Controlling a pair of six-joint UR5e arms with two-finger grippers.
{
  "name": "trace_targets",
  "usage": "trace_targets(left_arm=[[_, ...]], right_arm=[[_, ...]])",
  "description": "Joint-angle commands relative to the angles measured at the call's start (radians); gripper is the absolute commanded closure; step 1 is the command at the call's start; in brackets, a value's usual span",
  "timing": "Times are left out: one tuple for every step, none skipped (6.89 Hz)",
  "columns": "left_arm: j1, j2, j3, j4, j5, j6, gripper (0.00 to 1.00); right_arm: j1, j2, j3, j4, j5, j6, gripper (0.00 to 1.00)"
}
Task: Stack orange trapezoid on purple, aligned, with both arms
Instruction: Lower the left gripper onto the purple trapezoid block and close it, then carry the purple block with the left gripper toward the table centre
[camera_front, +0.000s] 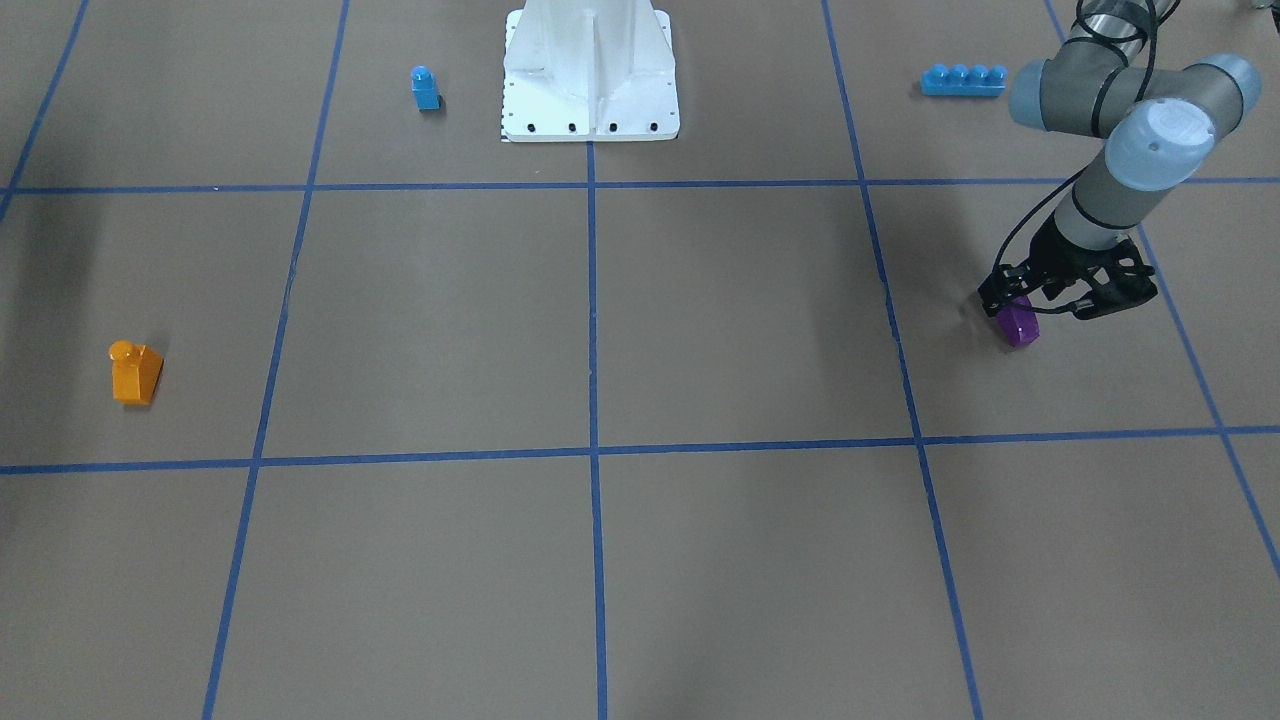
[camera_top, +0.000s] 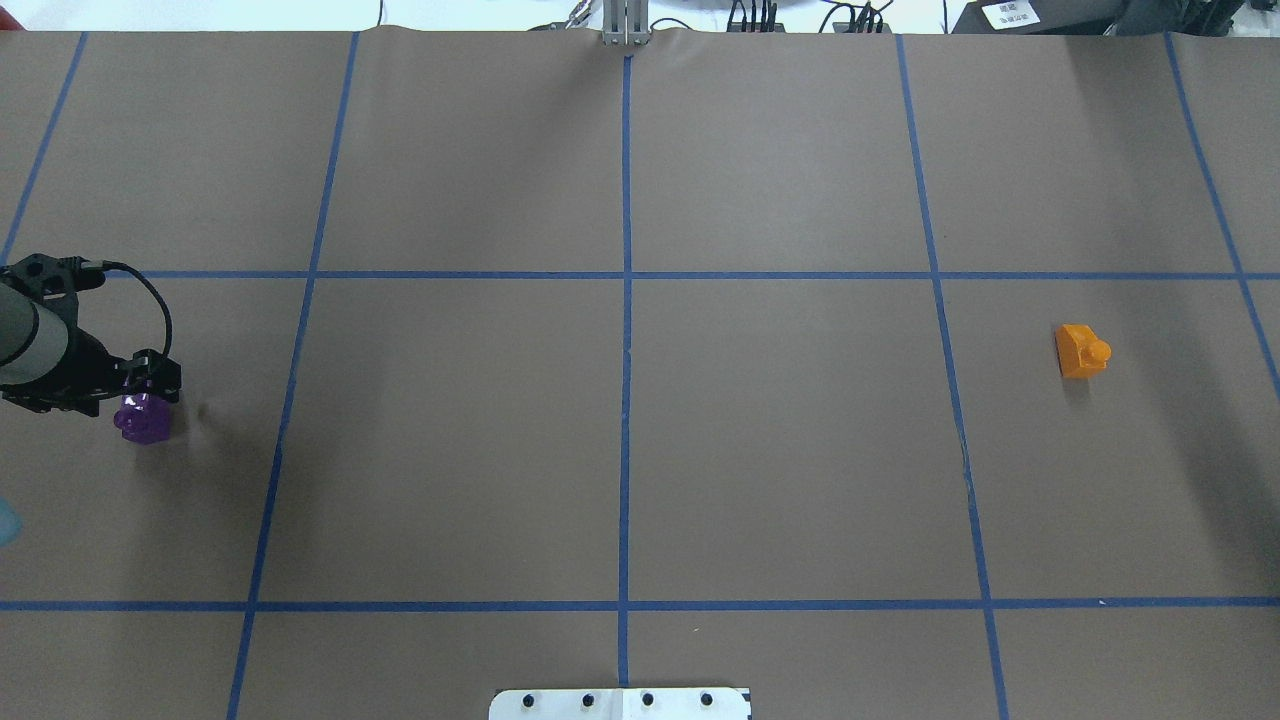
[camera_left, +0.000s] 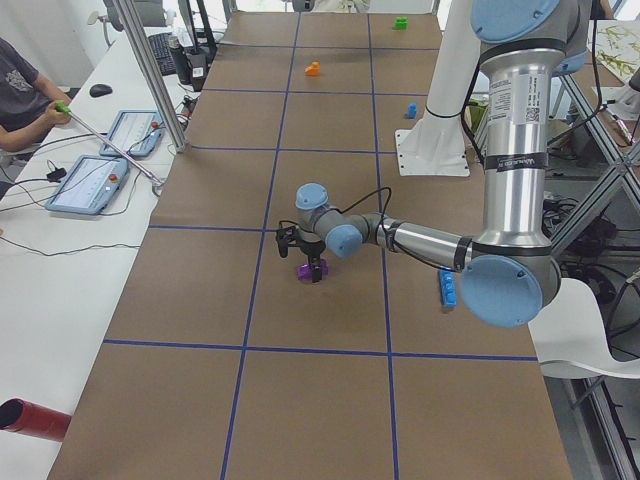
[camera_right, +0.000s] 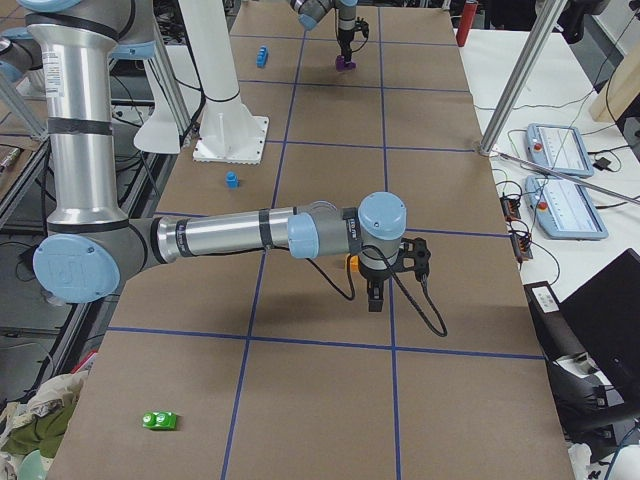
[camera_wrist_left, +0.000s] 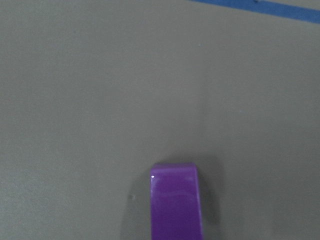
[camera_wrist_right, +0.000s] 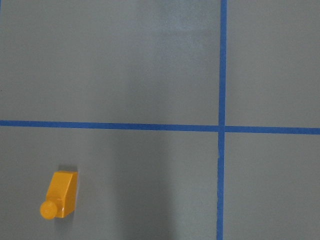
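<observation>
The purple block (camera_front: 1018, 324) is at my left gripper's (camera_front: 1020, 305) tip, low over the table on the robot's left side. The gripper's jaws stand close on either side of it. It shows in the overhead view (camera_top: 143, 418) under the left gripper (camera_top: 140, 395), and at the bottom of the left wrist view (camera_wrist_left: 175, 200). The orange trapezoid (camera_front: 134, 373) lies alone on the table, far across on the robot's right (camera_top: 1080, 351), and shows in the right wrist view (camera_wrist_right: 59, 195). My right gripper (camera_right: 375, 297) hovers beside it. It is open.
A white base mount (camera_front: 590, 75) stands at the table's robot-side edge. A small blue one-stud block (camera_front: 425, 88) lies beside it. A blue four-stud brick (camera_front: 963, 80) lies near the left arm. A green block (camera_right: 160, 420) lies far off. Blue tape lines grid the brown table.
</observation>
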Motion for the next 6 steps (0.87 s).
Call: trace_targets(left_arm=[[0.001,0.004,-0.008,0.003,-0.011,0.003,0.97],[0.002,0.007,-0.028,0.006,-0.014,0.004,1.0],[0.001,0.009,-0.088,0.013,-0.014,0.004,1.0],[0.002,-0.002,-0.143,0.016,-0.012,0.012,1.0],[0.014,-0.015,-0.166,0.018,-0.012,0.103,1.0],[0.011,-0.073,-0.171,0.019,-0.006,0.248,1.0]], right_arm=[[0.001,0.0,0.001,0.0,0.006,0.0,0.0],[0.001,0.005,0.0,0.0,0.012,0.0,0.0],[0.001,0.006,0.0,0.0,0.012,0.0,0.0],[0.001,0.008,-0.004,0.0,0.012,0.0,0.0],[0.001,0.006,-0.004,0.0,0.013,0.0,0.0],[0.001,0.006,-0.005,-0.002,0.015,0.002,0.0]])
